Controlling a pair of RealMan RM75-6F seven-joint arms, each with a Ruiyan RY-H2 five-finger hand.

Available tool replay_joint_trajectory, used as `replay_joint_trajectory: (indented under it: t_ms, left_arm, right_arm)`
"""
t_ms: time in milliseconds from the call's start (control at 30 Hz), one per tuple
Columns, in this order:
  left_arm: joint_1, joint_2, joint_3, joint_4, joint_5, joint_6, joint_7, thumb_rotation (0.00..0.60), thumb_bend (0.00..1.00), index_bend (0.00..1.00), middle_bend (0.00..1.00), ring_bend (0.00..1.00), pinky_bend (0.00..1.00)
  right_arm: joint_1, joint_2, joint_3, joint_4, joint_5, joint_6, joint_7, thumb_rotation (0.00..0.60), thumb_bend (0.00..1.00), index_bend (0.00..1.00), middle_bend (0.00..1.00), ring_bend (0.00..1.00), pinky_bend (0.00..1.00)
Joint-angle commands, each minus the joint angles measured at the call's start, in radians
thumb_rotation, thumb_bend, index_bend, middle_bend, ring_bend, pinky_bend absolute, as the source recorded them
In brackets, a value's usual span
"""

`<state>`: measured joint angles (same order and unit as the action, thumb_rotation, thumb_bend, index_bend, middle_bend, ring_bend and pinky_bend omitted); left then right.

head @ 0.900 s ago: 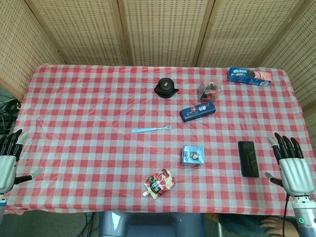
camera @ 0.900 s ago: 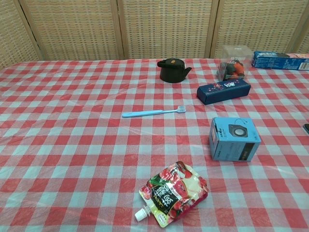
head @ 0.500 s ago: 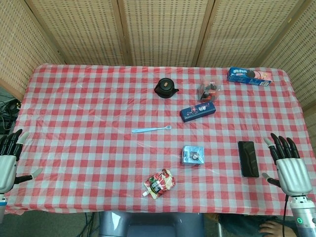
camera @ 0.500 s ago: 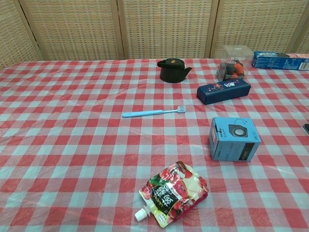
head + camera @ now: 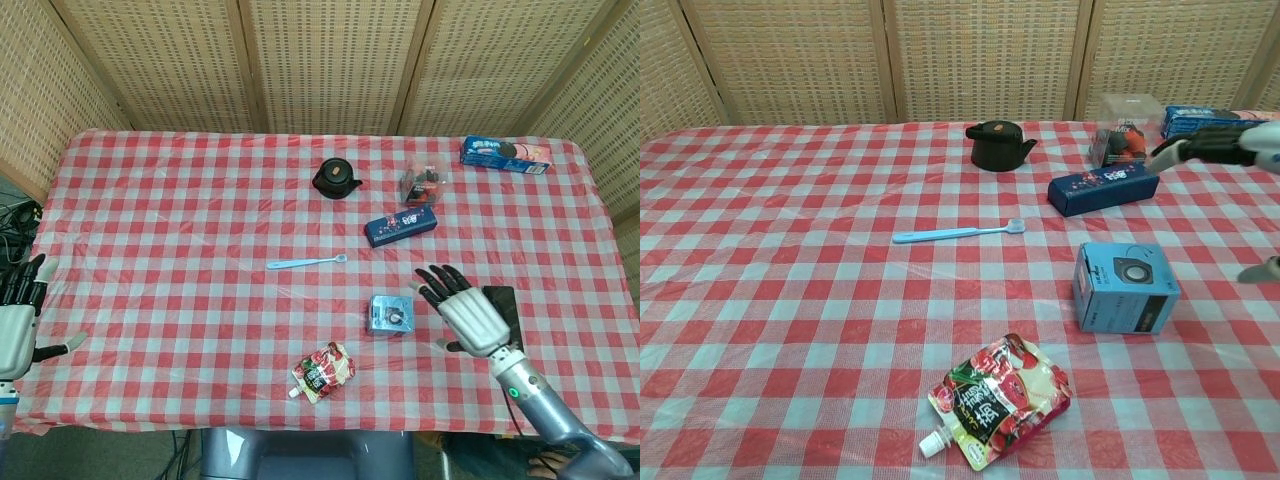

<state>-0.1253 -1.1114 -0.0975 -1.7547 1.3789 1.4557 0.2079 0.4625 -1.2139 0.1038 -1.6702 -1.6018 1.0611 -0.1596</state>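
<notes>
Red-checked desk [image 5: 180,220]: my right hand [image 5: 466,316], fingers spread and holding nothing, has swung in from the edge to hover just right of the blue box [image 5: 391,316]; left hand [image 5: 16,335] waits unclenched.

Legible text is limited. The clear snack box [image 5: 1127,126] at the far right of the chest view carries the word "Mix" on its front. Print on the dark blue box [image 5: 1103,189], the blue carton [image 5: 1185,120], the light blue box [image 5: 1125,287] and the red pouch [image 5: 998,401] is too small to read.
</notes>
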Motion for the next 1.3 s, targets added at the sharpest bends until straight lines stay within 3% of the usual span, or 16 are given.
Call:
replay_joint_trajectory:
  t_ms: [33,500,733,833,1067,1300]
  left_arm:
    - [-0.010,-0.001,-0.008,0.009,-0.020,-0.018,-0.002,0.600,0.00,0.00,0.00,0.00,0.00]
    - [-0.017,0.006,-0.010,0.012,-0.035,-0.031,-0.016,0.600,0.00,0.00,0.00,0.00,0.00]
    - [-0.020,0.008,-0.010,0.013,-0.039,-0.037,-0.022,0.600,0.00,0.00,0.00,0.00,0.00]
    - [-0.019,0.010,-0.010,0.011,-0.038,-0.034,-0.025,0.600,0.00,0.00,0.00,0.00,0.00]
    - [-0.019,0.014,-0.006,0.010,-0.032,-0.034,-0.033,0.600,0.00,0.00,0.00,0.00,0.00]
    - [-0.018,0.017,-0.005,0.007,-0.030,-0.030,-0.039,0.600,0.00,0.00,0.00,0.00,0.00]
  right_arm:
    - [0.045,-0.079,0.023,-0.005,0.058,-0.057,-0.098,0.600,0.00,0.19,0.18,0.13,0.24]
    - [0.094,-0.205,0.025,0.066,0.189,-0.096,-0.294,0.600,0.09,0.22,0.24,0.20,0.33]
    - [0.105,-0.239,0.020,0.085,0.205,-0.085,-0.311,0.600,0.22,0.25,0.28,0.23,0.35]
    - [0.113,-0.253,0.016,0.102,0.227,-0.095,-0.322,0.600,0.31,0.29,0.33,0.28,0.40]
    - [0.114,-0.242,0.014,0.083,0.211,-0.068,-0.263,0.600,0.54,0.36,0.41,0.36,0.48]
    - [0.126,-0.185,0.041,0.000,0.211,-0.063,-0.183,0.600,0.56,0.37,0.42,0.37,0.49]
